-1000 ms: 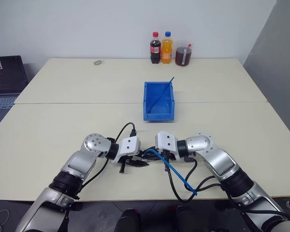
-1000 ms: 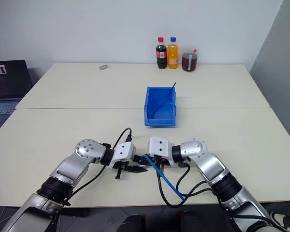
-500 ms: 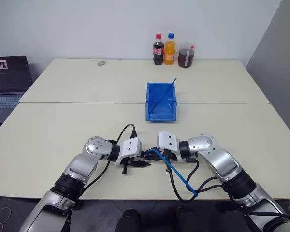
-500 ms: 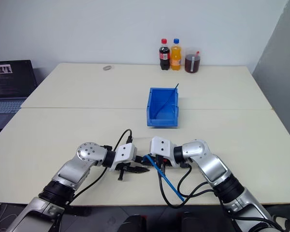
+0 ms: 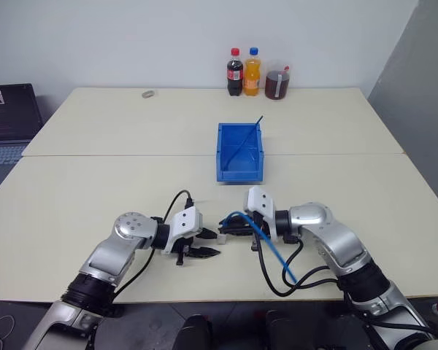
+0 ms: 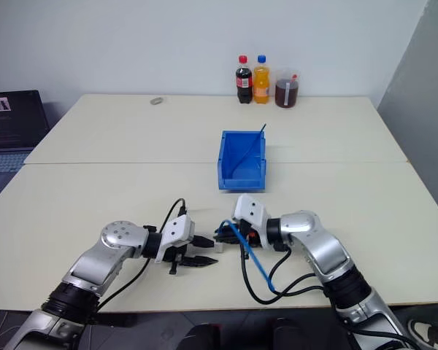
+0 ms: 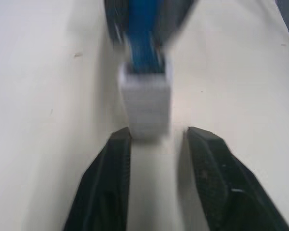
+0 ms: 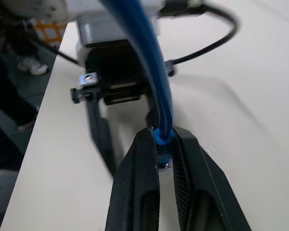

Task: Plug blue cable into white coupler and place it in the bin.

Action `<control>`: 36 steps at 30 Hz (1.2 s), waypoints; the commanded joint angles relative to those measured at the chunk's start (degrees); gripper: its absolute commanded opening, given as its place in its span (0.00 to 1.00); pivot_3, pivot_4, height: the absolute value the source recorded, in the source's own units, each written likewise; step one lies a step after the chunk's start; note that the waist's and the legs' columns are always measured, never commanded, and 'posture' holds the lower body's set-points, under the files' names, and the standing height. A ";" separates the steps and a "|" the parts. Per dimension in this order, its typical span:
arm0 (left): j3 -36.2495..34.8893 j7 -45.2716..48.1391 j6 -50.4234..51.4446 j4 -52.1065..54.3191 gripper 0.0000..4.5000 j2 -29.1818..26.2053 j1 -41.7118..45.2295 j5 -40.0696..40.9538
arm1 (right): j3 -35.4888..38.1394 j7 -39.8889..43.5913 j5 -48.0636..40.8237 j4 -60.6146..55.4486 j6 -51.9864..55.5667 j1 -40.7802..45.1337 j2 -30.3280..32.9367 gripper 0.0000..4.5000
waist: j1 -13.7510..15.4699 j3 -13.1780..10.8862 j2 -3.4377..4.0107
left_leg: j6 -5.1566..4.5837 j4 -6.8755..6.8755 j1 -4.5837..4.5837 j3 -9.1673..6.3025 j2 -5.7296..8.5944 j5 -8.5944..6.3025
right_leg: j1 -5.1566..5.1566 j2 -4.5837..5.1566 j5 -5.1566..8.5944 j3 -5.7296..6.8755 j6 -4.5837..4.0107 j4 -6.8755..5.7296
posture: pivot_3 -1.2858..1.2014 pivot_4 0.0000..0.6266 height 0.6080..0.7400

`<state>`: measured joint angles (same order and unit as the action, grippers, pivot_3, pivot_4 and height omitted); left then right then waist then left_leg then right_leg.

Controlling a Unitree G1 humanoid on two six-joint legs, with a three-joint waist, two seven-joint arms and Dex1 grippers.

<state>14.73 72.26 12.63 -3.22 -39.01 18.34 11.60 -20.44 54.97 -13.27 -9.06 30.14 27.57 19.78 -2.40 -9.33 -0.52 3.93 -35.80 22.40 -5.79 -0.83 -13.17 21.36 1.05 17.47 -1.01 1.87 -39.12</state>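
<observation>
The white coupler (image 7: 145,103) sits on the end of the light-blue cable (image 7: 143,33), whose plug goes into it. My left gripper (image 7: 156,134) is open, its two black fingers standing apart on either side just short of the coupler, which hangs free of them. My right gripper (image 8: 162,132) is shut on the blue cable's plug end (image 8: 162,139), a little above the table. From there the cable (image 5: 274,255) curves toward the front edge, ending short of it. The bright-blue bin (image 5: 239,173) stands beyond both grippers, at mid-table.
A straight dark-blue cable (image 5: 242,146) leans inside the bin. Two bottles (image 5: 244,73) and a jar of dark liquid (image 5: 277,82) stand at the far edge. A small greyish object (image 5: 147,94) lies far left, a laptop (image 5: 7,117) beside the table.
My left gripper has opened and drawn back to the left, leaving the coupler on the cable's plug. My right gripper has risen slightly with the cable.
</observation>
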 commanded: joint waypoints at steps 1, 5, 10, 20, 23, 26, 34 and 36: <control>-3.22 0.79 4.49 5.00 0.66 -2.59 -1.31 3.32 | 3.00 -1.43 -2.98 -4.09 1.58 0.95 -0.62 0.02 | -0.01 -0.07 0.02 | 0.00 0.01 0.03 0.00 0.00 0.00 | 0.03 0.00 0.00 0.00 0.00 0.01 | 0.52 0.24 1.00; -8.67 -2.92 10.39 7.35 0.81 -2.24 -1.04 7.94 | 6.35 -3.11 -4.98 -5.74 3.20 1.77 -0.15 0.02 | 0.14 -0.27 -0.01 | 0.00 -0.01 0.11 -0.04 0.01 0.00 | 0.06 0.01 0.00 0.03 0.00 0.03 | 0.52 0.24 1.00; -14.83 -9.95 15.52 8.11 1.00 0.05 2.21 11.51 | 15.51 -8.81 -10.85 -4.15 8.16 7.20 -2.27 0.02 | 0.50 -0.41 -0.03 | 0.00 -0.08 0.23 -0.12 0.03 0.00 | 0.11 0.04 -0.01 0.09 0.00 0.03 | 0.52 0.24 1.00; -15.24 -15.71 18.57 6.89 1.00 2.75 10.43 11.92 | 20.89 -17.28 -6.60 29.67 4.38 29.01 -5.46 0.10 | 0.33 -0.49 -0.01 | 0.02 -0.05 0.38 0.03 0.05 0.01 | 0.34 0.04 -0.17 0.01 -0.26 0.02 | 0.52 0.24 1.00; -14.73 -15.45 17.72 5.65 1.00 2.67 11.34 11.13 | 19.02 -15.71 -3.67 39.18 1.81 33.37 -4.62 0.25 | 0.23 -0.49 -0.01 | 0.03 -0.02 0.51 0.10 0.04 0.02 | 0.50 0.04 -0.18 -0.03 -0.28 0.01 | 0.52 0.24 1.00; -14.40 -15.11 17.12 4.68 1.00 2.38 12.01 10.42 | 16.54 -11.86 -0.39 45.63 -0.48 36.69 -2.55 0.42 | 0.05 -0.51 0.01 | 0.03 0.03 0.66 0.21 0.06 0.02 | 0.72 0.08 -0.18 -0.10 -0.29 0.01 | 0.52 0.24 1.00; -14.45 -14.34 15.38 1.91 1.00 1.17 13.55 9.03 | 9.13 4.74 6.50 47.91 -3.80 41.05 8.58 0.84 | 0.04 -0.68 0.02 | 0.02 0.02 0.77 0.25 0.12 0.01 | 0.81 0.15 -0.18 -0.12 -0.29 0.03 | 0.52 0.24 1.00; -14.56 -15.07 14.67 0.56 1.00 1.11 13.96 8.05 | 7.98 7.31 8.22 47.52 -5.93 40.44 11.20 0.96 | 0.02 -0.68 0.02 | 0.02 0.01 0.77 0.25 0.10 0.01 | 0.81 0.13 -0.18 -0.10 -0.29 0.03 | 0.52 0.24 1.00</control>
<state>0.89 57.91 28.87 -2.53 -37.12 31.02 20.49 -11.82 59.38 -6.39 40.37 26.77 67.16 29.30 -2.38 -10.01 -0.50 3.95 -35.79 23.16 -5.53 -0.73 -13.15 22.17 1.17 17.29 -1.12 1.58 -39.09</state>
